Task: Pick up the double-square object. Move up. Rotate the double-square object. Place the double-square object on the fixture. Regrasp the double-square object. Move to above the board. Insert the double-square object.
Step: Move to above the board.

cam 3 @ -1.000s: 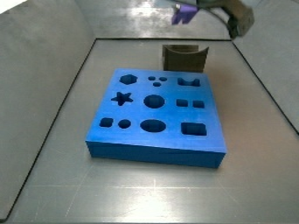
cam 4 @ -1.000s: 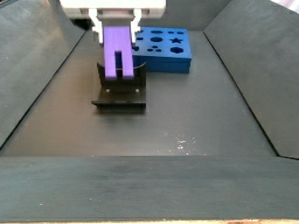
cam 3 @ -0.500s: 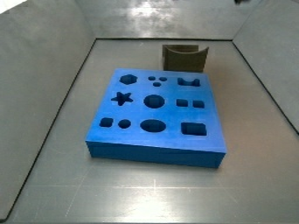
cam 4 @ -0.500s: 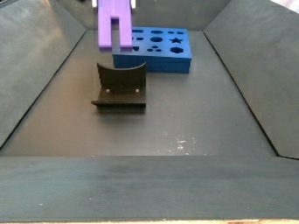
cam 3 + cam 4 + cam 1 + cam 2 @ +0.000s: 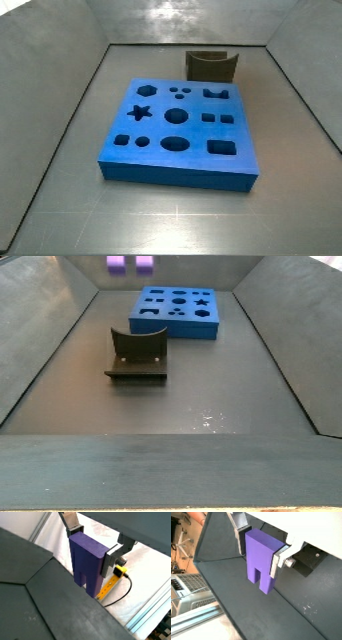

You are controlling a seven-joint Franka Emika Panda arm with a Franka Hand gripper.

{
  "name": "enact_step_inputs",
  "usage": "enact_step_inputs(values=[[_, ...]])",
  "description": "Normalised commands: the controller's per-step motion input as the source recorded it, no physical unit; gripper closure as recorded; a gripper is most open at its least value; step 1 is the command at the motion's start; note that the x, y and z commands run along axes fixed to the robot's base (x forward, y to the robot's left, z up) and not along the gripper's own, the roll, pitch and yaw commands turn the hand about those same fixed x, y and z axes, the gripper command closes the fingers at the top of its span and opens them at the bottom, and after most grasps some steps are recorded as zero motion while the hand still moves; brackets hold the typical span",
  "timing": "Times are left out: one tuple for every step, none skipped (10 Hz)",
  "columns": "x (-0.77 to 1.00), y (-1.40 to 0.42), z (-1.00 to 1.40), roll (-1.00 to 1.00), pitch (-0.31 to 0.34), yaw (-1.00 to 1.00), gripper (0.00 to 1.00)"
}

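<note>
The purple double-square object (image 5: 87, 562) (image 5: 261, 562) hangs upright, notch end down, with my gripper (image 5: 92, 548) (image 5: 258, 548) shut on its upper part in both wrist views. One silver finger (image 5: 112, 558) presses each side. In a side view only the two lower legs of the double-square object (image 5: 130, 264) show at the top edge, high above the dark fixture (image 5: 138, 354); the gripper itself is out of that frame. The blue board (image 5: 181, 130) (image 5: 178, 311) lies flat, with the fixture (image 5: 211, 66) standing behind it.
Grey sloping walls (image 5: 60, 110) enclose the floor. Outside the enclosure, a yellow tape-like strip and a black cable (image 5: 110, 584) lie on white sheeting. A black square plate (image 5: 314, 559) is part of the gripper's own mount.
The gripper has risen with the double-square object further above the fixture, leaving one side view entirely; only the piece's lower tips remain at the top of the other.
</note>
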Motion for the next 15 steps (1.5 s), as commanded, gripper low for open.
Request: enact_step_inputs(values=[[-0.07,0.05,0.78,-0.06,0.081,0.02,1.00],[-0.04,0.02,0.55,-0.05,0.089,0.03,1.00],[-0.02,0.01,0.38,-0.06,0.099,0.04,1.00],[-0.01,0.00,0.26,-0.06,0.106,0.04,1.00],[-0.36,-1.00,0.01,-1.00,0.015,-0.14,1.00],[-0.36,-1.00,0.01,-1.00,0.009,-0.14,1.00],[-0.37,-1.00,0.02,-1.00,0.006,-0.14,1.00],[-0.38,-1.00,0.01,-1.00,0.006,-0.14,1.00],[-0.38,-1.00,0.01,-1.00,0.013,-0.15,1.00],[-0.38,-1.00,0.01,-1.00,0.016,-0.15,1.00],[-0.39,-1.00,0.01,-1.00,0.023,-0.14,1.00],[-0.41,-1.00,0.01,-1.00,0.029,-0.14,1.00],[-0.42,-1.00,0.01,-1.00,0.028,-0.14,1.00],[-0.43,-1.00,0.01,-1.00,0.028,-0.14,1.00],[-0.46,-1.00,0.01,-0.92,0.015,-0.11,1.00]])
